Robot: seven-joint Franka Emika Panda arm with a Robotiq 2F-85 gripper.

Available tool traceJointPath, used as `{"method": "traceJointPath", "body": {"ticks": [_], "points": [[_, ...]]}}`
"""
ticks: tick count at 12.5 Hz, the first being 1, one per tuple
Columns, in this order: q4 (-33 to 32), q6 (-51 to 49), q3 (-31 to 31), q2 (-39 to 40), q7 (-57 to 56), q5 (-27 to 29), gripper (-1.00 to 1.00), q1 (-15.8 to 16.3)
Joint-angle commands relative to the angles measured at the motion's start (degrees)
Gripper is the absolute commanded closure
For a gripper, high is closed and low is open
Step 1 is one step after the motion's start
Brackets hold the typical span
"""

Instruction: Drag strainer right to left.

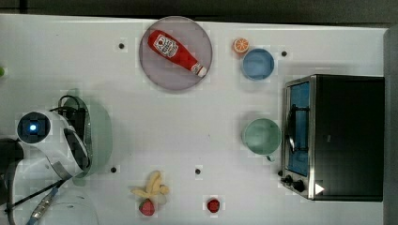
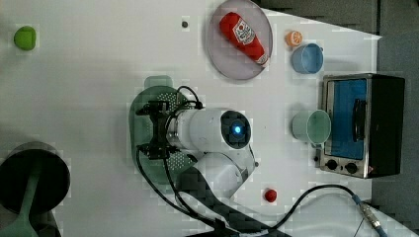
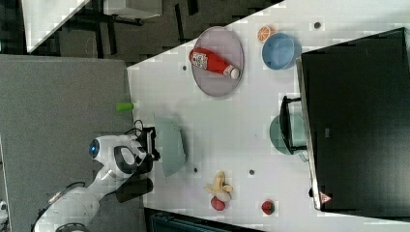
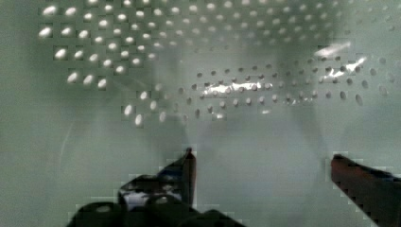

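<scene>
One spread tool (image 4: 262,163) hangs inside the strainer (image 4: 198,71); it should press the wall ahead, dragging smoothly.

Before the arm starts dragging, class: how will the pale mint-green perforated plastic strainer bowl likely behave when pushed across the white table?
The pale mint-green perforated plastic strainer bowl looks thin-walled, so probably light and stiff. On the smooth white table it should slide easily. The open gripper sits inside it; pushing high on its wall might tip it.
</scene>
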Motion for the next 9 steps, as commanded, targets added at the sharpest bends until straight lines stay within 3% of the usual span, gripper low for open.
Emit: {"method": "traceJointPath", "body": {"ticks": [1,5,9], "points": [[1.9,0.3,-0.4,1.5,3.6,0.2,-1.0,2.4],[1.1,-3.8,-2.2,-2.3,-2.3,-4.5,-1.0,2.7],[0.9,-17.6,-9.6,-15.6,-21.1,-5.6,-1.0,1.8]]}}
